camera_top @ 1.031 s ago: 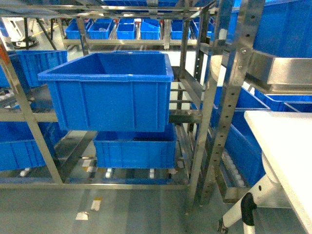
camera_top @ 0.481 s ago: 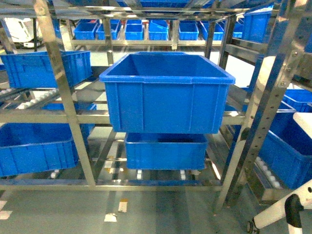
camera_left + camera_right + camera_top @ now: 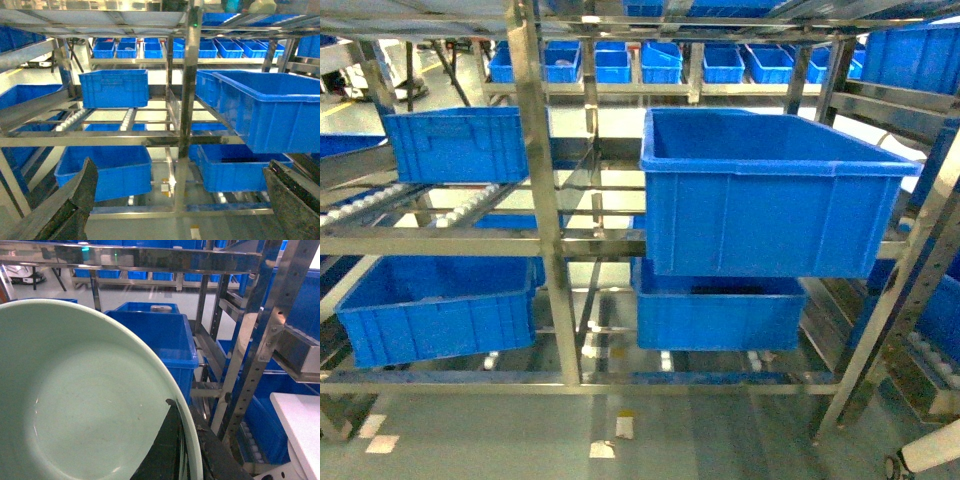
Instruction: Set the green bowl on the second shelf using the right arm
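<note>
The green bowl (image 3: pixel 75 405) fills the right wrist view, right up against the camera, and the right pincer (image 3: pixel 182 450) is clamped on its rim at the lower right, one dark finger inside the wall and the other outside. It looks light, stiff and smooth, so a rim pinch should carry it, though the slick plastic could slip or swing if the pinch loosens; the rim is the only place to take hold. Its mouth faces the camera, tilted rather than level. Being round, it has no long axis.

Beyond the pincer, past the bowl's rim, stands the blue crate (image 3: pixel 157 337) on the second shelf (image 3: pixel 205 390), with a steel post (image 3: pixel 250 345) to the right of it.

The left pincer (image 3: pixel 180 210) hangs empty, its fingers wide apart, before the rack.
</note>
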Tool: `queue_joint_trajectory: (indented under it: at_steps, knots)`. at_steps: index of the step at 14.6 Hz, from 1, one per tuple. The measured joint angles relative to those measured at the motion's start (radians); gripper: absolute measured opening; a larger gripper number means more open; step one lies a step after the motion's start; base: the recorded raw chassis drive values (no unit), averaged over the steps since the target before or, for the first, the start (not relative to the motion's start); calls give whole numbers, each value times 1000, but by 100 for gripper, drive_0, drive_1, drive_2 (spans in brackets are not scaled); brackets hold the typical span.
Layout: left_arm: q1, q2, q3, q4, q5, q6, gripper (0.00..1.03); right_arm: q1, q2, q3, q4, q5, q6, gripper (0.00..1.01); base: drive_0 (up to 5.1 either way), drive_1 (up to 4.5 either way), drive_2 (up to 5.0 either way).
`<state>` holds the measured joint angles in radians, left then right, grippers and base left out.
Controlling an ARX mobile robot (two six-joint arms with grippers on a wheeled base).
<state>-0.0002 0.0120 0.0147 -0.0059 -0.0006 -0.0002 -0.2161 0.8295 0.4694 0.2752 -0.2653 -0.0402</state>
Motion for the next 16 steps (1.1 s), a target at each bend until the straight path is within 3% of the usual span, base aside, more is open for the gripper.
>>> queue_joint_trajectory:
  at_steps: [14, 16]
  knots:
    - [0, 0, 0, 3, 0, 0, 98, 6, 4, 0, -5, 0, 0, 2, -507, 234, 234]
    - [0, 0, 0, 2, 0, 0, 98, 6, 0, 0, 3, 0, 0, 2, 4, 437, -430]
